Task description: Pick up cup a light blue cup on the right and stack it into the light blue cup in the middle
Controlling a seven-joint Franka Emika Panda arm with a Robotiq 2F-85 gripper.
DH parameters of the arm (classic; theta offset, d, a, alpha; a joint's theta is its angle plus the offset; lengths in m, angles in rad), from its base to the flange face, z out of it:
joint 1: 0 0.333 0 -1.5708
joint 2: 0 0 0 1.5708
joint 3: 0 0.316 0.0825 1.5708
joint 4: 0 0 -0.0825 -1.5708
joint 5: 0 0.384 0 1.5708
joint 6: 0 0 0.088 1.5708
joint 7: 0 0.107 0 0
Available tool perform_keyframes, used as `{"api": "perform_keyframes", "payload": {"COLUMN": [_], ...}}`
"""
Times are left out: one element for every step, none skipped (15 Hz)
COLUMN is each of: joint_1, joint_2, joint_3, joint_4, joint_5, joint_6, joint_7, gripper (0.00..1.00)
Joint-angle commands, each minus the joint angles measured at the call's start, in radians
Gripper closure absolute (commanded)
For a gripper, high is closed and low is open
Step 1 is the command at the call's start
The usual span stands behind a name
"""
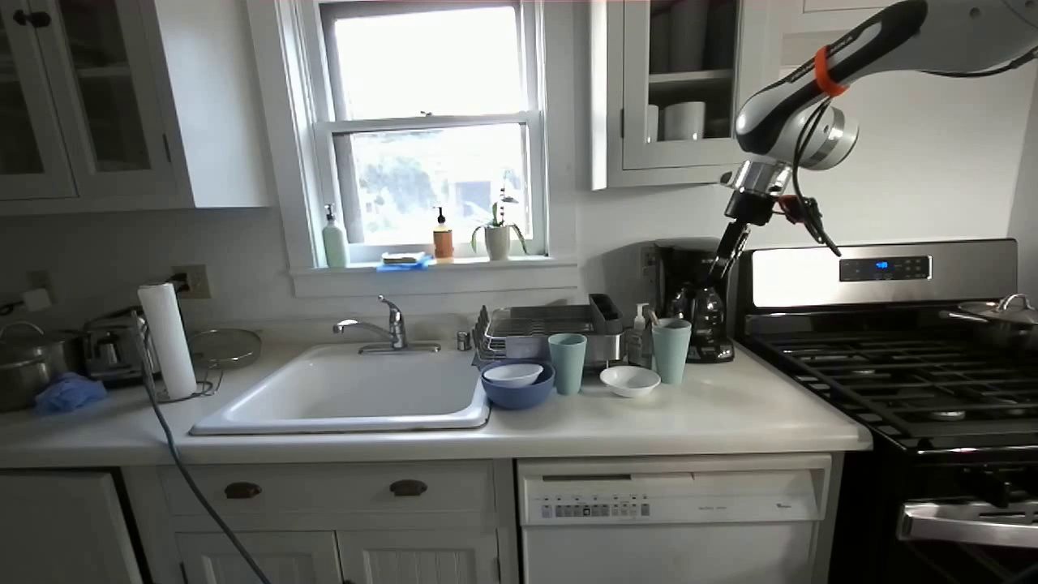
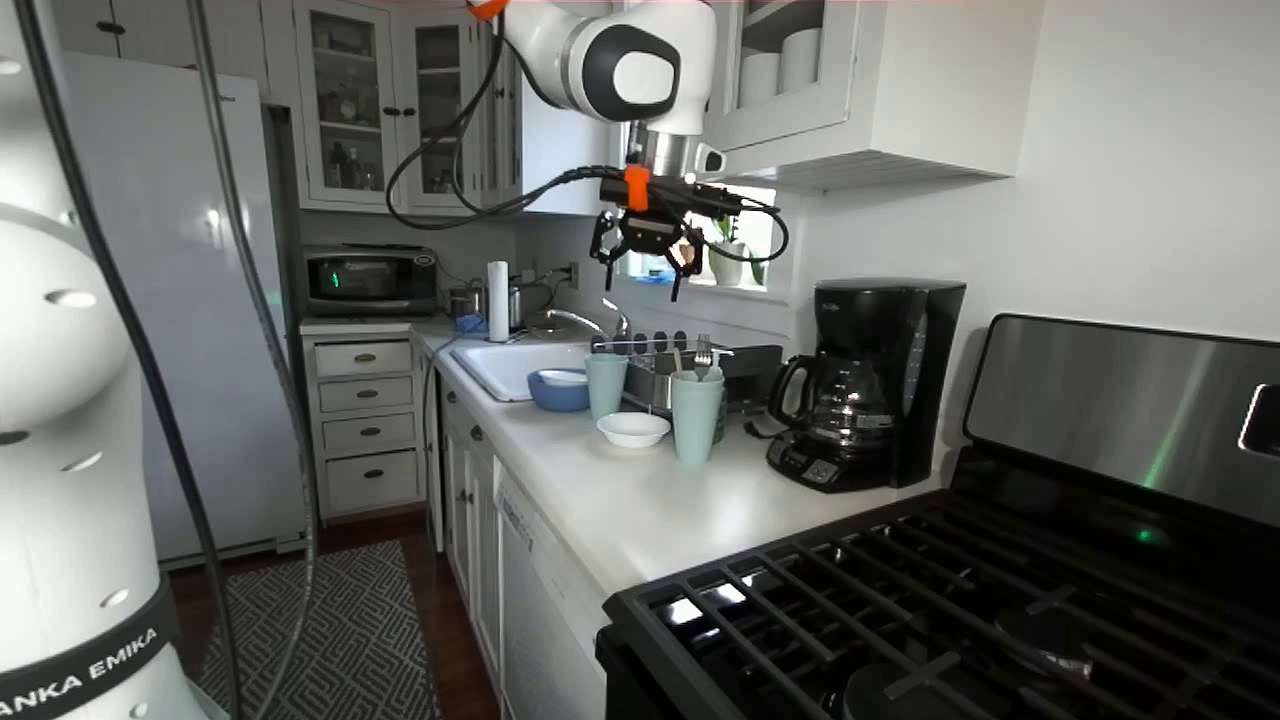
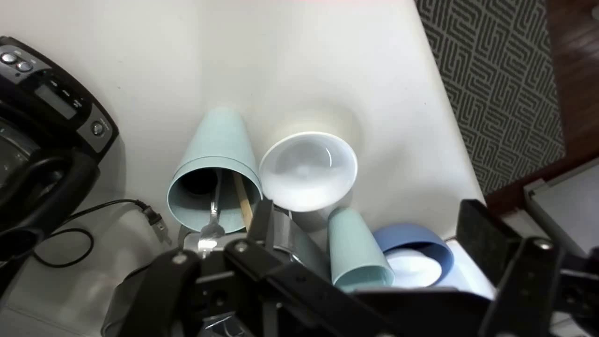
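Observation:
A plain light blue cup stands upright beside the blue bowl; it also shows in an exterior view and the wrist view. Another light blue cup stands to its right, past a white bowl, with a fork and a wooden stick in it; it also shows in an exterior view and the wrist view. In the wrist view a second line runs below its rim, perhaps a stacked cup. My gripper is open and empty, high above the counter; its spread fingers show in the wrist view.
A white bowl sits between the cups. A blue bowl holds another white bowl by the sink. A dish rack stands behind. A black coffee maker and the stove lie beyond the cup with utensils.

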Motion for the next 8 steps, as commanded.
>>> {"api": "perform_keyframes", "payload": {"joint_1": [0.007, 0.011, 0.016, 0.019, 0.025, 0.031, 0.036, 0.039], "joint_2": [-0.125, -0.153, -0.184, -0.213, -0.244, -0.157, -0.175, -0.177], "joint_3": [-0.030, -0.037, -0.041, -0.043, -0.047, -0.061, -0.065, -0.068], "joint_4": [-0.085, -0.109, -0.139, -0.170, -0.203, -0.106, -0.122, -0.122], "joint_5": [0.116, 0.144, 0.163, 0.170, 0.185, 0.136, 0.135, 0.135], "joint_6": [0.010, 0.036, 0.067, 0.114, 0.170, 0.087, 0.100, 0.098], "joint_7": [0.071, 0.088, 0.111, 0.134, 0.136, 0.111, 0.114, 0.114], "gripper": [0.00, 0.00, 0.00, 0.00, 0.00, 0.00, 0.00, 0.00]}}
